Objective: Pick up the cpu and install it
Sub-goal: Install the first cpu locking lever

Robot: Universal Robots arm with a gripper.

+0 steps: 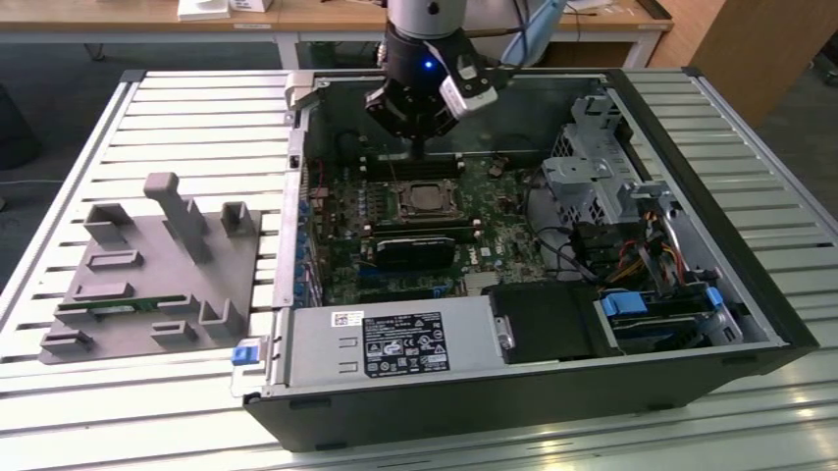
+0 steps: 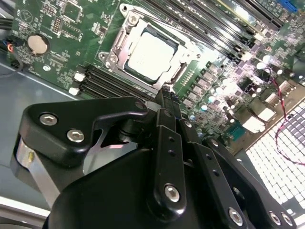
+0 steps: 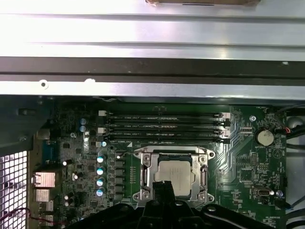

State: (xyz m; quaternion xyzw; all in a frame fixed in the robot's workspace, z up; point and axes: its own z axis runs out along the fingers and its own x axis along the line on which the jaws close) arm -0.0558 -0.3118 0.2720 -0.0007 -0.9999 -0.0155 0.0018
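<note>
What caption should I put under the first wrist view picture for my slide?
The cpu sits in the socket on the green motherboard, with the gripper close by.

Arm (image 1: pixel 422 25) hangs in from the far side, approx. vertical, wrist (image 1: pixel 416 93) showing a small blue light. Gripper (image 1: pixel 419 154) points straight down, fingers (image 3: pixel 158 190) pinched together into one thin tip, nothing btwn them. Black linkage (image 2: pixel 95 119) sits folded in close either side.
</note>
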